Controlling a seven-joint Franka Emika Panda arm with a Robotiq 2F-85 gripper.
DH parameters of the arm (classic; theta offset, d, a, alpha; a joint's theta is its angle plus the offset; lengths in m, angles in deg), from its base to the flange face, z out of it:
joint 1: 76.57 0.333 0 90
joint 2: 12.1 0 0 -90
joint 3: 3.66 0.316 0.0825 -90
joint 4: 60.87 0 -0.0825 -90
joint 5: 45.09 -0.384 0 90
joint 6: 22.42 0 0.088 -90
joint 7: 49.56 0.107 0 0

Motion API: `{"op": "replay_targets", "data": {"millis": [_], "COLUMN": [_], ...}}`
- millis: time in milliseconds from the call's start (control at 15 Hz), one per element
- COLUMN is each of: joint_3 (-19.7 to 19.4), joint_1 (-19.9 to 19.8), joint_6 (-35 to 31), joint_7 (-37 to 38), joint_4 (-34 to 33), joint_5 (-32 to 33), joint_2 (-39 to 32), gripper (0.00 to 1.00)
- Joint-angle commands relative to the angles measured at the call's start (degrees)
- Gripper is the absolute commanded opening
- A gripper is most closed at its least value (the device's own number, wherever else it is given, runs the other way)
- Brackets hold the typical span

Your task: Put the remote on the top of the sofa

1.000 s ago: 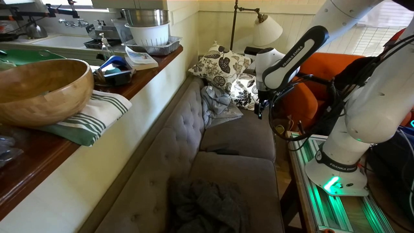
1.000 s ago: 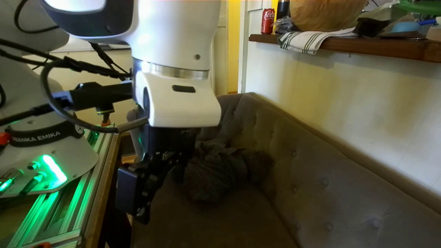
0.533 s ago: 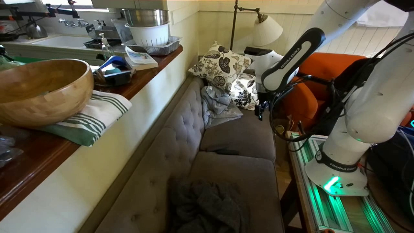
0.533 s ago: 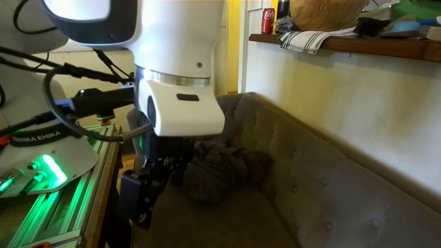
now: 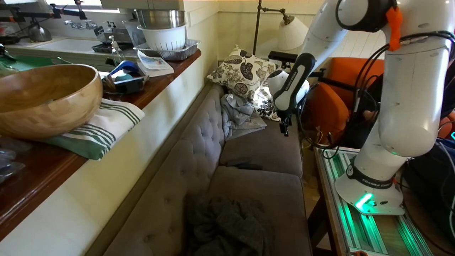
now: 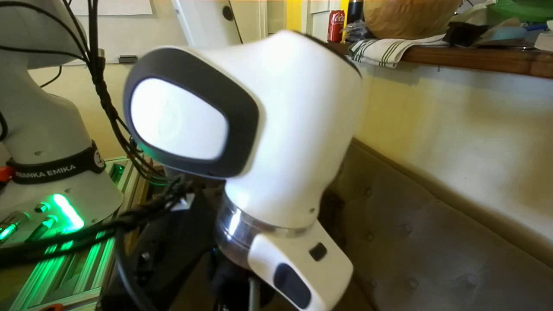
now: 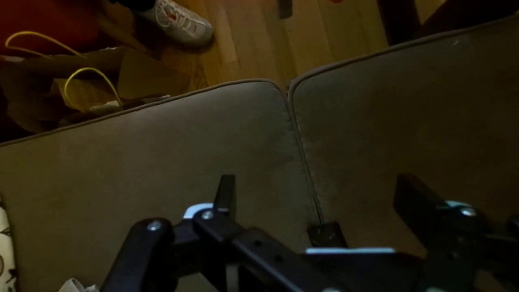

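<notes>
The black remote [image 5: 250,166] lies on the seat of the grey-brown sofa [image 5: 202,142], at the seam between two cushions. Its end shows in the wrist view [image 7: 327,235], with the rest hidden behind the gripper's body. The sofa's long upper edge [image 5: 156,161] runs along the wall behind the tufted backrest, which also shows in an exterior view [image 6: 432,246]. My gripper [image 7: 316,180] is open and empty, its fingers wide apart above the seat, with the remote low between them. It points down in an exterior view [image 5: 284,131]. In an exterior view its fingers are out of the picture, below the lower edge.
A dark crumpled blanket [image 5: 227,227] lies on the near seat. A grey cloth [image 5: 240,113] and patterned pillows [image 5: 245,73] lie at the far end. A wooden counter [image 5: 156,85] with a bowl [image 5: 49,103] runs above the backrest. A paper bag [image 7: 150,77] stands by the seat's front.
The arm has swung and its hand has tilted. In an exterior view the hand has come nearer the camera, lower and toward the backrest. The remote has not moved.
</notes>
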Motion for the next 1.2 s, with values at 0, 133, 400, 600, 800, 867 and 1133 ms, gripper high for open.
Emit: {"op": "replay_targets", "data": {"millis": [0,133,400,600,800,867,1133], "joint_3": [1.12,2.25,5.27,8.2,6.59,5.59,5.44], "joint_1": [-0.26,-0.5,0.66,0.52,3.5,4.16,4.16], "joint_6": [1.45,2.73,11.28,17.99,14.71,14.9,16.89], "joint_7": [-1.91,-1.22,5.89,10.14,14.02,15.56,15.06], "joint_4": [-10.91,-15.55,-25.27,-29.26,-28.97,-29.36,-28.64], "joint_5": [-1.1,-2.2,-8.89,-15.87,-14.54,-13.96,-15.08], "joint_2": [-10.39,-14.38,-21.61,-23.59,-25.6,-26.28,-25.6], "gripper": [1.0,1.0,1.0,1.0,1.0,1.0,1.0]}}
